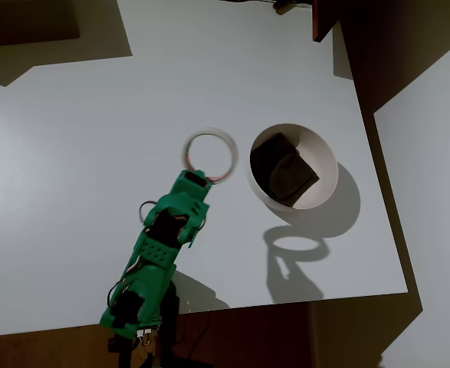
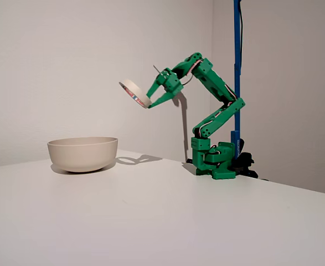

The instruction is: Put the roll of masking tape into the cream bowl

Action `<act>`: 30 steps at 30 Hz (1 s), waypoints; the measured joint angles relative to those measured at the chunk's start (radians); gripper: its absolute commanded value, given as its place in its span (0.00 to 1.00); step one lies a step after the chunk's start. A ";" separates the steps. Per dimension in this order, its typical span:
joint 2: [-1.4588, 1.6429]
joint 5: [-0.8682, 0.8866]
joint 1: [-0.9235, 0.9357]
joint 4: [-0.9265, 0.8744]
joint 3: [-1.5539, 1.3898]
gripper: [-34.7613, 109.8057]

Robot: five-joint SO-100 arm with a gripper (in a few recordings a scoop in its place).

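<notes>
The roll of masking tape [image 1: 210, 156], a thin off-white ring with a reddish inner edge, hangs high in the air, tilted [image 2: 133, 92]. My green gripper [image 1: 196, 173] is shut on its near rim [image 2: 148, 103]. The cream bowl [image 1: 328, 164] stands on the white table to the right of the roll in the overhead view, with a dark brown lump [image 1: 284, 169] inside. In the fixed view the bowl [image 2: 83, 153] sits down and to the left of the raised roll, well apart from it.
The white table [image 1: 71, 192] spreads wide to the left in the overhead view. The arm's base [image 2: 216, 160] stands at the table's edge beside a blue post [image 2: 237, 66]. Dark floor lies beyond the table's right and near edges.
</notes>
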State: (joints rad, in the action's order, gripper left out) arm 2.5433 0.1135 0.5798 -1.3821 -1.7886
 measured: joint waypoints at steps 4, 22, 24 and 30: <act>-0.202 0.025 0.098 0.009 0.190 0.18; -1.304 0.071 0.319 -0.048 1.150 0.18; -1.384 0.063 0.339 -0.025 1.181 0.18; -1.559 0.063 0.397 0.023 1.253 0.18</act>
State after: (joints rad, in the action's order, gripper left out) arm 0.9848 0.1764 0.9771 -1.3591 -0.5354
